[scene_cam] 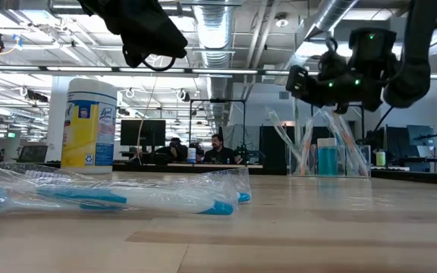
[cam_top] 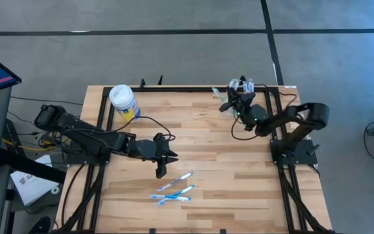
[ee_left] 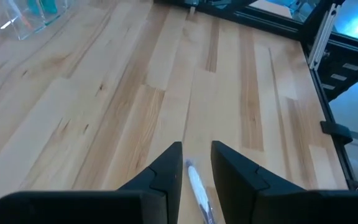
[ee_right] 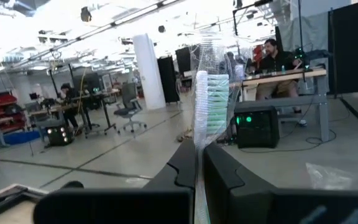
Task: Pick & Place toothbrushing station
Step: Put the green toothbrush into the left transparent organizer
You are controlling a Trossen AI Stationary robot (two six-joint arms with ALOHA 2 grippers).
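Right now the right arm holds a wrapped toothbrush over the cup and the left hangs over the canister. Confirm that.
Wrong on the left: the high view shows the left gripper above the toothbrushes mid-table, far from the canister. The rest stands.

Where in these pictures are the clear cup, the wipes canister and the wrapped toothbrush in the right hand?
clear cup (scene_cam: 328,161), low view, its front wall.
wipes canister (cam_top: 123,101), high view, its white lid.
wrapped toothbrush (ee_right: 210,102), right wrist view, its green bristled head.

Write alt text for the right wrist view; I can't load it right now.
The right gripper holds a wrapped green-bristled toothbrush upright, its jaws shut on the handle. Behind it lies a bright workshop floor with desks, chairs and a seated person.
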